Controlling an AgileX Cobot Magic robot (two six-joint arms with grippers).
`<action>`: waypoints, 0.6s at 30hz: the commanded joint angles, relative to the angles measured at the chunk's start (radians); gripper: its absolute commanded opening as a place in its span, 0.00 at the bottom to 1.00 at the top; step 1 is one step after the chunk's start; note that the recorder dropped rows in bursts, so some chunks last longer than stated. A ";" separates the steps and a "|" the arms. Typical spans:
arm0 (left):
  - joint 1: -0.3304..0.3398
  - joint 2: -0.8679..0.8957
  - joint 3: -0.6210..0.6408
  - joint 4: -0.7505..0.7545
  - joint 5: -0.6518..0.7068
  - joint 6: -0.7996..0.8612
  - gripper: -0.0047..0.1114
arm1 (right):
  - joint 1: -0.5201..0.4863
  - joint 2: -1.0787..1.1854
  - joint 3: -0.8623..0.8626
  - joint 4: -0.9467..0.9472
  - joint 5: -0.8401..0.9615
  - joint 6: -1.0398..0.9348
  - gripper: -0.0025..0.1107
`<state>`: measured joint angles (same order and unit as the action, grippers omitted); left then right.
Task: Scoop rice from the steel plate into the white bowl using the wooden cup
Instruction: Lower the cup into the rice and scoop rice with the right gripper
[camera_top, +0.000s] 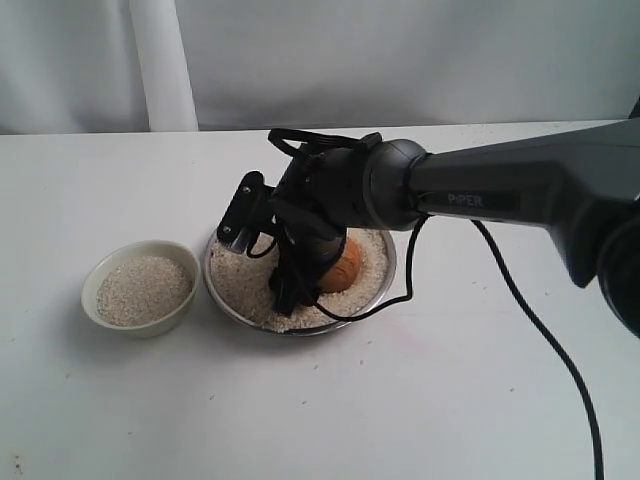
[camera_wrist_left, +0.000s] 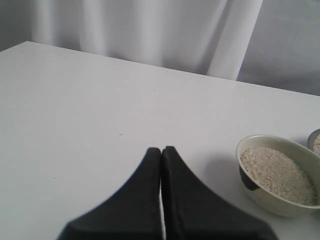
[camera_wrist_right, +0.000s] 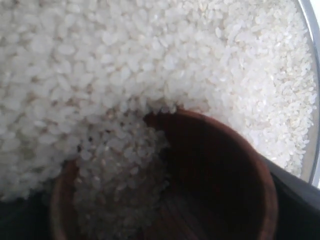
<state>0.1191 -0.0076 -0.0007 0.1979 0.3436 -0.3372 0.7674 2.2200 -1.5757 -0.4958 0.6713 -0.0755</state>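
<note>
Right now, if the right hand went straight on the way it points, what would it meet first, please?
Most likely the rice in the steel plate; the wooden cup it holds sits mouth-first in the grains.

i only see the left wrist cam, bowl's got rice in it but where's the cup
Observer: The cup is in the plate, gripped by the right gripper.
Operator: any rice in it yet
Observer: Yes. In the right wrist view the cup is tipped into the heap, and rice covers part of its inside.
Operator: much left in the plate
Observer: Plenty. Rice covers the plate's floor all around the cup.
</note>
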 joint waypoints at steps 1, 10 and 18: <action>-0.001 0.008 0.001 -0.005 -0.007 -0.002 0.04 | -0.002 -0.022 0.003 0.046 -0.055 0.017 0.02; -0.001 0.008 0.001 -0.005 -0.007 -0.002 0.04 | -0.004 -0.042 0.003 0.063 -0.059 0.030 0.02; -0.001 0.008 0.001 -0.005 -0.007 -0.002 0.04 | -0.026 -0.066 0.003 0.096 -0.060 0.030 0.02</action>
<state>0.1191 -0.0076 -0.0007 0.1979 0.3436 -0.3372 0.7566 2.1799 -1.5757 -0.4082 0.6231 -0.0517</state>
